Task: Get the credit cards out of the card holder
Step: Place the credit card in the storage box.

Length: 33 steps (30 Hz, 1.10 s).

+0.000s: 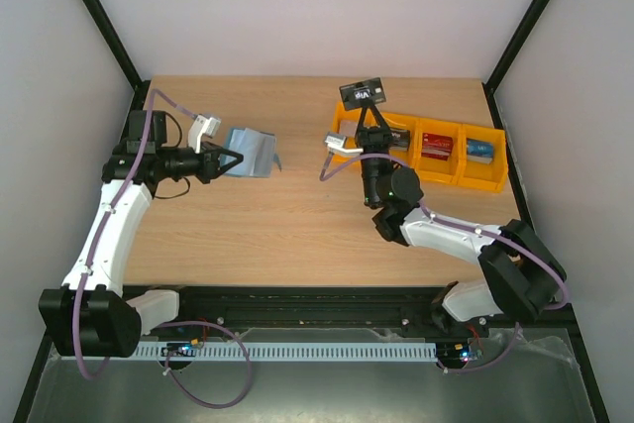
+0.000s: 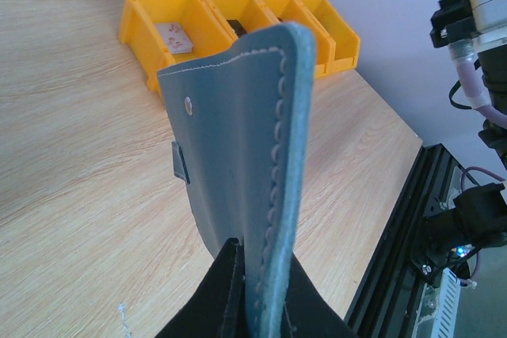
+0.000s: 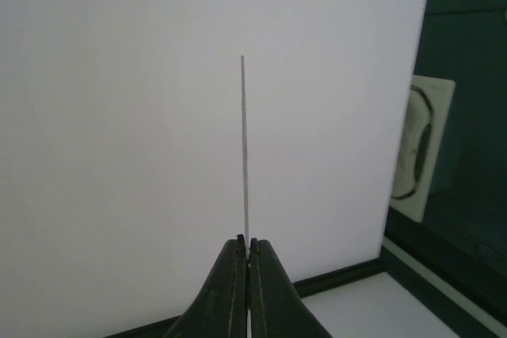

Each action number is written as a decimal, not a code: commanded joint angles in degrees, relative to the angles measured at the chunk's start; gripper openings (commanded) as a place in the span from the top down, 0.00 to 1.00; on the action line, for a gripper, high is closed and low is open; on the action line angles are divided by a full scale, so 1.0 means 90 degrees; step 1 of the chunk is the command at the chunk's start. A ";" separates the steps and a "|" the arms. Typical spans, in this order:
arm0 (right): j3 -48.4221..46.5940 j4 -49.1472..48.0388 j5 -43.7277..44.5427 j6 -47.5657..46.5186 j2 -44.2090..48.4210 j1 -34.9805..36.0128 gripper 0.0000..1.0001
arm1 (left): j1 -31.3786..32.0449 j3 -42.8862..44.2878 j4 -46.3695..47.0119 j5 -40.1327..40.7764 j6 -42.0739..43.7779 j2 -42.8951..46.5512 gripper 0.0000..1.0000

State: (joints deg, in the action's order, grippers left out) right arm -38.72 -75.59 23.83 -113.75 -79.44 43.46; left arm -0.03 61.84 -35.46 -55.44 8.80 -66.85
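Left pincer (image 1: 236,159) is clamping tight on the card holder (image 1: 253,153) over the far-left part of the table (image 1: 297,235). In the left wrist view the teal holder is standing on edge, stitched seam toward the camera and a metal snap stud (image 2: 188,104) showing on its flat face. I cannot tell whether any card is sitting inside it, or whether its lower edge is touching the wood.

Right pincer (image 1: 369,116) is pointing upward near the far edge, right of centre. It is pinching one black card (image 1: 363,94) by its lower edge. In the right wrist view that card is showing edge-on as a thin vertical line rising from the closed fingertips.

A row of four orange bins (image 1: 441,175) is lying along the far-right part of the table, running toward the right edge.
- The bin nearest the table's middle is holding a grey card (image 2: 174,37), lying flat.
- The second bin is holding something dark (image 2: 234,28). It is mostly hidden behind the holder, so I cannot identify it.
- The third bin is holding a red card (image 1: 436,147).
- The bin nearest the right edge is holding a blue card (image 1: 480,150).

The raised black card is hanging above the left end of the bin row, clear of the bins.
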 commanded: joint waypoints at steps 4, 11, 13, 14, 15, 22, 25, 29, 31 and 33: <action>-0.0678 0.3180 0.0805 0.2520 -0.0049 -0.0689 0.98 | -0.0058 -0.0021 0.0054 -0.0101 0.0091 -0.0017 0.98; -0.2556 0.8089 -0.0033 0.5614 -0.0899 -0.1936 0.98 | -0.0094 -0.0023 0.0010 -0.0118 0.0147 -0.0095 0.98; -0.2866 0.8589 -0.0425 0.6008 -0.1215 -0.2221 0.98 | -0.0094 -0.0017 -0.0004 -0.0120 0.0160 -0.0137 0.98; -0.3034 0.8805 -0.0577 0.6063 -0.1381 -0.2347 0.98 | -0.0098 -0.0008 -0.0007 -0.0126 0.0164 -0.0154 0.98; -0.3243 0.9105 -0.0724 0.6130 -0.1571 -0.2469 0.98 | -0.0102 -0.0007 -0.0027 -0.0135 0.0183 -0.0173 0.98; -0.4102 0.9968 -0.0955 0.6359 -0.2732 -0.2910 0.98 | -0.0123 -0.0006 -0.0063 -0.0097 0.0224 -0.0318 0.98; -0.4094 0.9875 -0.0969 0.6331 -0.2903 -0.3028 0.98 | -0.0150 -0.0005 -0.0064 -0.0097 0.0242 -0.0385 0.98; -0.4191 0.9717 -0.0972 0.6287 -0.3211 -0.3166 0.99 | -0.0162 0.0000 -0.0072 -0.0071 0.0255 -0.0461 0.98; -0.4221 0.9624 -0.0877 0.6194 -0.3357 -0.3174 0.98 | -0.0172 0.0003 -0.0072 -0.0068 0.0258 -0.0490 0.98; -0.4286 0.9551 -0.0917 0.6175 -0.3466 -0.3170 0.98 | -0.0190 0.0012 -0.0071 -0.0070 0.0253 -0.0514 0.98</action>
State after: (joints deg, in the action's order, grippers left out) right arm -75.09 9.13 16.21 -57.17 -108.47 15.31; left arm -1.28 61.84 -35.57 -55.20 10.09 -71.07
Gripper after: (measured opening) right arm 0.017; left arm 0.064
